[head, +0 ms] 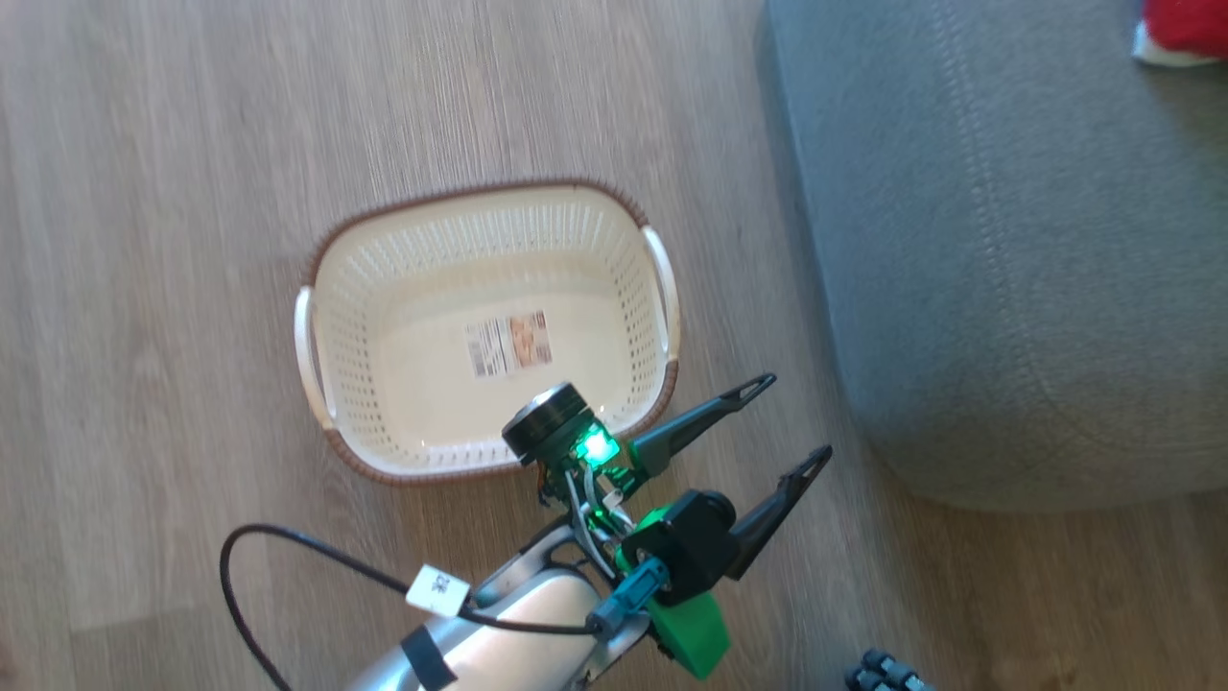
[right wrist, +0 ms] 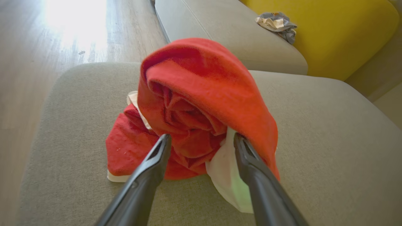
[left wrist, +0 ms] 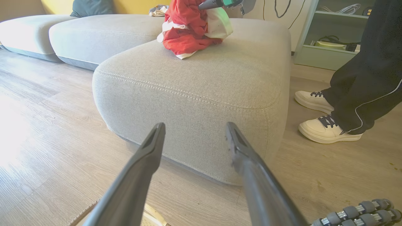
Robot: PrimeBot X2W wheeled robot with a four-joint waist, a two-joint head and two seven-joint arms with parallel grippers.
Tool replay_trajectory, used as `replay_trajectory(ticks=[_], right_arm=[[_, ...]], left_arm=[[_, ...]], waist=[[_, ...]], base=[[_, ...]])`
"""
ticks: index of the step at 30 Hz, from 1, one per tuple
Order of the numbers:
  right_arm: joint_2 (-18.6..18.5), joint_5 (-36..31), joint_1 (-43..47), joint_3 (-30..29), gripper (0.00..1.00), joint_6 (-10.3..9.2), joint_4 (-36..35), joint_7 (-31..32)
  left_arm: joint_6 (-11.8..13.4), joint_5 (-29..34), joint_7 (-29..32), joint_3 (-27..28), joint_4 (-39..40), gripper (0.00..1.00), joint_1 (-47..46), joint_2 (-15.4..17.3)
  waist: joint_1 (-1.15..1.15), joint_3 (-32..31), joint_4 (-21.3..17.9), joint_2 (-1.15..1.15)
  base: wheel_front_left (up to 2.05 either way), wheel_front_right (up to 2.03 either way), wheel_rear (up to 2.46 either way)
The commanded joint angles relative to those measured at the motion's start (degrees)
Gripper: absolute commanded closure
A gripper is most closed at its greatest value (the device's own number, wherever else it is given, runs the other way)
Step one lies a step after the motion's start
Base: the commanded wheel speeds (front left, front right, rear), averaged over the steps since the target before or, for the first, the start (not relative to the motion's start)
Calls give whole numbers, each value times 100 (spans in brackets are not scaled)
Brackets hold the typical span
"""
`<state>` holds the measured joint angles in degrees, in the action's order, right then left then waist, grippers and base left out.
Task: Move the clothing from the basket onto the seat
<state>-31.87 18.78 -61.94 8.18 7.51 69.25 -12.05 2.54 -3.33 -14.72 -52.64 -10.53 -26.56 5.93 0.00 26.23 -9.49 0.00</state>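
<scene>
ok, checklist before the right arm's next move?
1. Basket emptied: ok, only a sticker on its floor.
2. Clothing on seat: ok, the pile rests on top.
3. Right jaws open: ok.
4. Right jaws free of cloth: not ok, red folds sit between them and a white part lies against one.
5. Left jaws open and holding nothing: ok.
6. Room around the seat: cannot tell, a person's shoe stands beside it.
</scene>
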Motion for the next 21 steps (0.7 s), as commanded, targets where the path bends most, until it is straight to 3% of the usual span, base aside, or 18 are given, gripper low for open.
replay_trajectory(ticks=[1,6,10,15,21], right_arm=[[-123,73,192,118,0,-2,-185,-28],[-286,559,636,703,0,-2,-784,-169],[-556,955,1104,1033,0,-2,-1691,-288],[-753,1082,1694,570,0,-2,-3143,-293],[-351,976,2753,-126,0,-2,-4503,-294]], left_arm=[[16,-33,-28,168,161,0,72,-70],[56,-65,-28,351,164,0,323,-143],[174,-111,-28,677,171,0,589,-191],[267,-115,-28,1041,212,0,798,-222],[391,-256,-28,1723,252,0,1080,-244]], waist=[[0,-316,-36,0],[0,-811,-35,0],[0,-1268,-23,0],[0,-1617,72,0],[0,-1980,286,0]], base=[[0,0,0],[0,0,0],[0,0,0],[0,0,0],[0,0,0]])
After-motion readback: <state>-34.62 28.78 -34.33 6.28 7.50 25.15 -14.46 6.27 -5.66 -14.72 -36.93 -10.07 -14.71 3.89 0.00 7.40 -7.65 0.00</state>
